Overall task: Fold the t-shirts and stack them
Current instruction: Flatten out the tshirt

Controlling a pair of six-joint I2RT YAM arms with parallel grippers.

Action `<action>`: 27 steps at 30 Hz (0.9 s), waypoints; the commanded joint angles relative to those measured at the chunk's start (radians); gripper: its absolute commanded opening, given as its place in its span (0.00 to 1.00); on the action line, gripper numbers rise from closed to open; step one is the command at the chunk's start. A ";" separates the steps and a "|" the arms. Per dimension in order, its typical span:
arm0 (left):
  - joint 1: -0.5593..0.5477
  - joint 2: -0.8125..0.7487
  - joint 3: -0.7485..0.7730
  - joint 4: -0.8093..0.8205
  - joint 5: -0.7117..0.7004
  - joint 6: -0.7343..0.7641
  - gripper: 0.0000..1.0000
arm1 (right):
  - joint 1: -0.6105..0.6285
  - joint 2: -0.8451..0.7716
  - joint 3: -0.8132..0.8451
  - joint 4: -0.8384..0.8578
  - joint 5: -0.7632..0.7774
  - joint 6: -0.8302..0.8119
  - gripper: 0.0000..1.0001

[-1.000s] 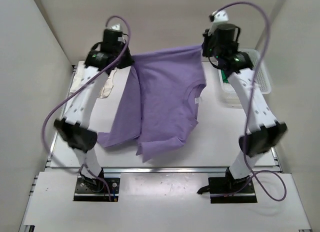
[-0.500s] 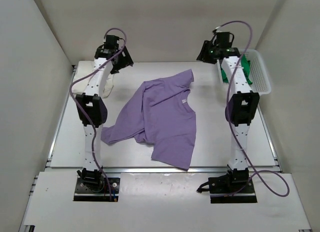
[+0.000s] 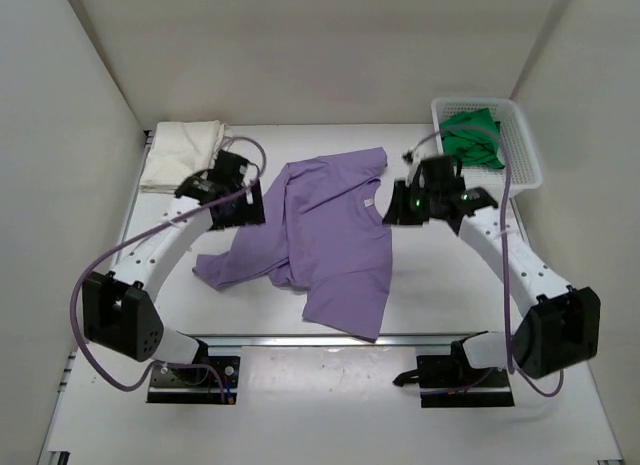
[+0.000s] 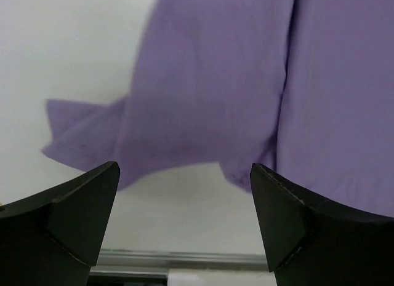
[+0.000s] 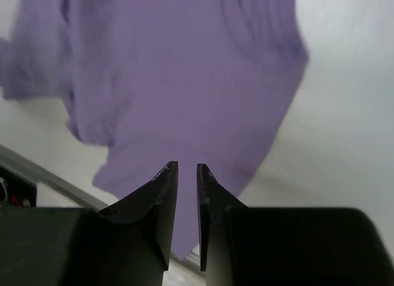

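Observation:
The lavender t-shirt [image 3: 335, 235] lies spread but rumpled in the middle of the table, its lower body folded at the left. The cream t-shirt [image 3: 185, 153] lies folded at the back left. The green t-shirt [image 3: 472, 138] sits in the white basket [image 3: 525, 170]. My left gripper [image 3: 238, 207] hovers over the lavender shirt's left side, open wide and empty [image 4: 184, 194], with purple cloth [image 4: 234, 83] below it. My right gripper [image 3: 402, 207] hangs above the shirt's right edge; its jaws [image 5: 188, 169] stand a narrow gap apart with nothing between them, over the purple cloth [image 5: 184, 71].
The metal rail of the table's near edge [image 3: 330, 340] runs just beyond the shirt's near end and also shows in the left wrist view as a rail [image 4: 184, 259]. Bare white tabletop [image 3: 470, 285] lies right of the shirt.
Both grippers let go of the lavender shirt, which dropped from hanging to lying on the table. Both arms then swung down and nearer, over the shirt's sides. The right jaws narrowed again.

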 commanded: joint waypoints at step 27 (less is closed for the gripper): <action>-0.122 0.133 -0.267 0.319 0.184 0.042 0.23 | 0.066 -0.086 -0.679 0.263 -0.027 0.274 0.46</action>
